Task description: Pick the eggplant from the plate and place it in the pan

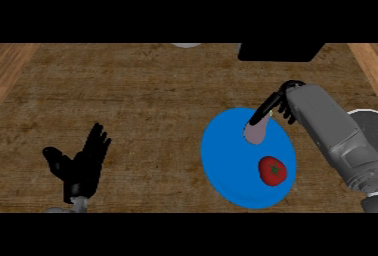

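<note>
The right hand [275, 106] has its fingers [263, 114] at the top end of the eggplant [256, 133] on the plate [229, 165], just below them beside a tomato [272, 170]; it looks light, smooth and slippery (best held mid-body), while the left hand [83, 162] rests open.

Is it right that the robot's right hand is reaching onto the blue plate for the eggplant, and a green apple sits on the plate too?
Not quite. The other thing on the blue plate is a red tomato, not a green apple. The head view shows it. The rest holds: the right hand reaches onto the plate at the eggplant.
</note>
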You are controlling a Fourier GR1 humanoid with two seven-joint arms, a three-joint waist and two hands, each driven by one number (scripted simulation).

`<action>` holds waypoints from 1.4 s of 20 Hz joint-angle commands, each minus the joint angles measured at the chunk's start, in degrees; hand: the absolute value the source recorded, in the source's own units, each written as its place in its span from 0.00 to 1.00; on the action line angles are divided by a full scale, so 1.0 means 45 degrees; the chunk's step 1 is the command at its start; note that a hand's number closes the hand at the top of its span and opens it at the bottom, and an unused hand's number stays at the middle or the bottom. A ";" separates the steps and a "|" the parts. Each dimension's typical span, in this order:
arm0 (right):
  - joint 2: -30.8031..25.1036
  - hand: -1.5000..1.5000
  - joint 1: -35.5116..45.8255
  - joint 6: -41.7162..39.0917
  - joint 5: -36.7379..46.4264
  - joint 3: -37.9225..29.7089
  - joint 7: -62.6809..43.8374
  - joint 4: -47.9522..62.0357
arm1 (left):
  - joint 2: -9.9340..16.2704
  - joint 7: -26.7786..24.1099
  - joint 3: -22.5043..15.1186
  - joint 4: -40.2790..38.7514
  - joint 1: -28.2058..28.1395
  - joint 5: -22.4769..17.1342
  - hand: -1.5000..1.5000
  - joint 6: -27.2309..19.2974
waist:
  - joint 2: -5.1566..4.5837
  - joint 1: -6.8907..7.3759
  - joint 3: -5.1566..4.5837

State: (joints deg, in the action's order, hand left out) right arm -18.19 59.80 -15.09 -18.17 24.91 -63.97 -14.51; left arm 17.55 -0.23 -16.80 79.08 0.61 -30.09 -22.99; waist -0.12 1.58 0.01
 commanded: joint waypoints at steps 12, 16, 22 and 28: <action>0.1158 1.00 -0.0124 -0.0235 0.0740 -0.0097 -0.0260 0.0704 | -0.0148 0.0779 0.0420 0.0326 -0.0172 0.0295 0.50 -0.0028 | 0.0030 -0.0281 -0.0002; 0.1048 1.00 0.0130 -0.0457 0.1432 0.0164 0.0373 0.0149 | -0.0580 0.0253 0.0116 0.0283 -0.0622 0.0713 0.50 0.0096 | 0.0010 -0.0216 -0.0002; 0.1125 1.00 -0.0797 0.0577 0.2823 0.0980 0.2067 -0.0425 | -0.0732 0.0332 0.0333 0.0270 -0.0524 0.0863 0.50 -0.0007 | 0.0012 -0.0251 -0.0002; 0.1587 1.00 -0.1054 0.5628 0.6171 0.3770 0.4821 -0.2733 | -0.0486 0.0241 0.0667 0.0153 -0.0798 0.0663 0.50 0.0001 | 0.0266 -0.0725 -0.0017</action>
State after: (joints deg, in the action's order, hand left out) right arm -11.92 57.36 -0.03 1.87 35.73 -48.63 -22.31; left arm 15.45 1.03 -14.66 80.77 -2.69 -26.75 -22.87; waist 1.28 -0.65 -0.38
